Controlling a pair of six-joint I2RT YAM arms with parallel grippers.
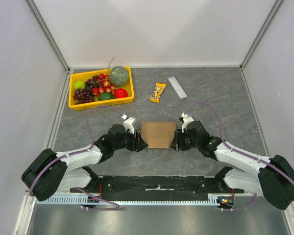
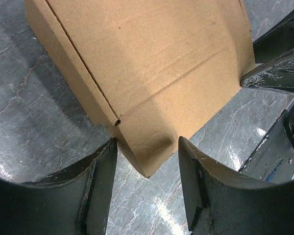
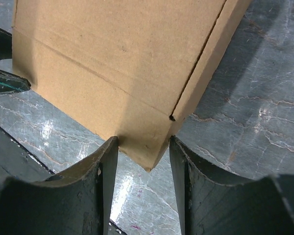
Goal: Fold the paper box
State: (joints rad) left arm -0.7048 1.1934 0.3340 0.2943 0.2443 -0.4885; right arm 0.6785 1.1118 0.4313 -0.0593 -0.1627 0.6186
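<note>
Brown corrugated cardboard formed the paper box (image 1: 158, 134), which lay flat and closed on the grey marbled table (image 1: 210, 98), centred between the two arms and just ahead of their bases. In the wrist views its top panel showed a crease line, and a side wall met that panel at a seam.

The left gripper (image 2: 147, 141) was positioned at the box's near left corner. The corner projected into the gap between the two dark fingers (image 2: 100, 186), and each fingertip touched one of the two edges meeting there, so the jaws appeared clamped on that corner.

The right gripper (image 3: 143, 138) was positioned at the near right corner in a mirrored arrangement. Its fingers (image 3: 100, 191) stood partly apart with the corner wedged between them, both tips in contact with the cardboard, closed on it in the same way. Each wrist view also showed part of the opposite gripper at the far side of the box.

A yellow tray (image 1: 73, 104) stood at the far left of the table, well apart from the box, and held grapes (image 1: 83, 94), a melon (image 1: 119, 76), a red apple (image 1: 120, 93) and other fruit. An orange snack packet (image 1: 158, 92) and a grey bar (image 1: 177, 87) lay beyond the box, near each other
</note>
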